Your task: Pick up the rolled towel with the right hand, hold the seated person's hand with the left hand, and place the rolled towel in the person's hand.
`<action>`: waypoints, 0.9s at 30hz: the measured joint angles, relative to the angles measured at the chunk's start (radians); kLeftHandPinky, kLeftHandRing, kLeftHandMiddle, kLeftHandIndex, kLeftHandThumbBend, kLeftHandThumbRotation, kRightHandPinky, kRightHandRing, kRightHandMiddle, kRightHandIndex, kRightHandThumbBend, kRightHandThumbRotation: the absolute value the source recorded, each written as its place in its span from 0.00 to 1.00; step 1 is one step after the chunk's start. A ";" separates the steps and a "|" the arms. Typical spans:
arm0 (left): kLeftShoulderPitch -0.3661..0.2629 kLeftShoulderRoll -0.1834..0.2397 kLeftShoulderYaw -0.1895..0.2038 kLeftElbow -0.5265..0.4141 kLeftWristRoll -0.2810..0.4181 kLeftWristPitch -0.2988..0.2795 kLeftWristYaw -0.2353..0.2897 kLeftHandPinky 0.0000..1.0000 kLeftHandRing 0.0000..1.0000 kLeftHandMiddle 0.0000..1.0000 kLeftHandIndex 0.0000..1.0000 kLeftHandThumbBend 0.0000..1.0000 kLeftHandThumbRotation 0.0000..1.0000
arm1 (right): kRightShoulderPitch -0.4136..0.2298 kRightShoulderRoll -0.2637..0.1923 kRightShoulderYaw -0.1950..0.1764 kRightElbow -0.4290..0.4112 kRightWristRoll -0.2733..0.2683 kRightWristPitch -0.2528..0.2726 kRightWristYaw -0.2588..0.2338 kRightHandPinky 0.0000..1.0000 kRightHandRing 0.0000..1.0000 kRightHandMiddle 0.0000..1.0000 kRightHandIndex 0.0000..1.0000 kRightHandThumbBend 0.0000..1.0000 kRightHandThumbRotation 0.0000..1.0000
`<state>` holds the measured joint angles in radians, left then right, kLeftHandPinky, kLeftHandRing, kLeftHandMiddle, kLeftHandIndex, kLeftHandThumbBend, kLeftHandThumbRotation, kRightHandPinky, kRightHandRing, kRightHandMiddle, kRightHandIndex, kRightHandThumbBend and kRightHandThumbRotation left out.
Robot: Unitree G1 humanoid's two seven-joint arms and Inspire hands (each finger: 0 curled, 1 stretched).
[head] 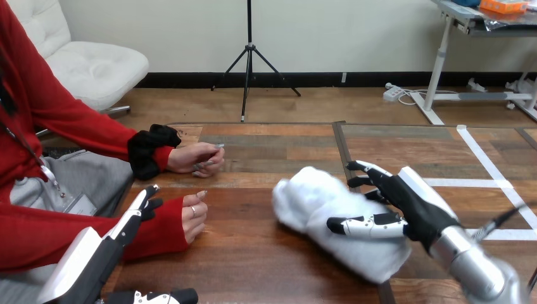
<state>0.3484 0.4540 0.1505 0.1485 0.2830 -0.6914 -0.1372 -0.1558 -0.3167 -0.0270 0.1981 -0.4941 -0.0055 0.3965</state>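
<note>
1. At the right half of the table, one rolled towel lies on the wood. It is white, with its length running from upper left to lower right.
2. Right hand: it sits at the towel's right end with fingers spread and only slightly bent. Its thumb lies across the towel's near side and the fingers reach past its far edge. No closed grasp is seen, and the towel rests on the table.
3. Left hand: it is at the lower left with fingers straight and together, pointing up the table. The fingertips lie over the red sleeve beside the person's nearer hand. Whether they touch cannot be told.
4. Person's nearer hand: loosely curled, resting on the table, well apart from the towel.
5. Person's farther hand: loosely curled, resting on the table beyond the nearer one.
6. Count: one towel, two robot hands, two hands of the person.
</note>
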 measured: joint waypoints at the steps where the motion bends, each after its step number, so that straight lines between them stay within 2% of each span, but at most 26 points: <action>1: 0.000 0.000 0.000 0.000 0.000 0.000 -0.001 0.91 0.92 0.94 1.00 1.00 0.49 | -0.003 -0.007 0.004 -0.013 -0.007 0.023 0.025 0.77 0.90 0.95 0.99 0.94 0.45; 7: 0.000 0.000 0.000 -0.001 -0.001 0.000 -0.005 0.92 0.92 0.95 1.00 1.00 0.49 | -0.034 -0.054 0.046 -0.088 -0.075 0.164 0.192 0.76 0.89 0.96 1.00 0.96 0.50; 12: 0.000 0.000 -0.002 -0.002 -0.001 0.000 -0.008 0.93 0.93 0.95 1.00 1.00 0.49 | -0.078 -0.090 0.089 -0.118 -0.135 0.234 0.289 0.74 0.88 0.96 1.00 0.99 0.53; 19: -0.001 -0.001 -0.008 -0.004 -0.001 0.000 -0.009 0.93 0.93 0.95 1.00 1.00 0.49 | -0.156 -0.118 0.155 -0.124 -0.215 0.295 0.376 0.70 0.87 0.97 1.00 1.00 0.56; 27: -0.001 -0.003 -0.016 -0.006 -0.002 0.000 -0.009 0.92 0.93 0.96 1.00 1.00 0.48 | -0.246 -0.122 0.247 -0.107 -0.312 0.335 0.428 0.67 0.87 0.99 1.00 1.00 0.62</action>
<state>0.3477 0.4510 0.1350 0.1423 0.2811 -0.6914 -0.1459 -0.4015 -0.4384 0.2199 0.0915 -0.8059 0.3297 0.8242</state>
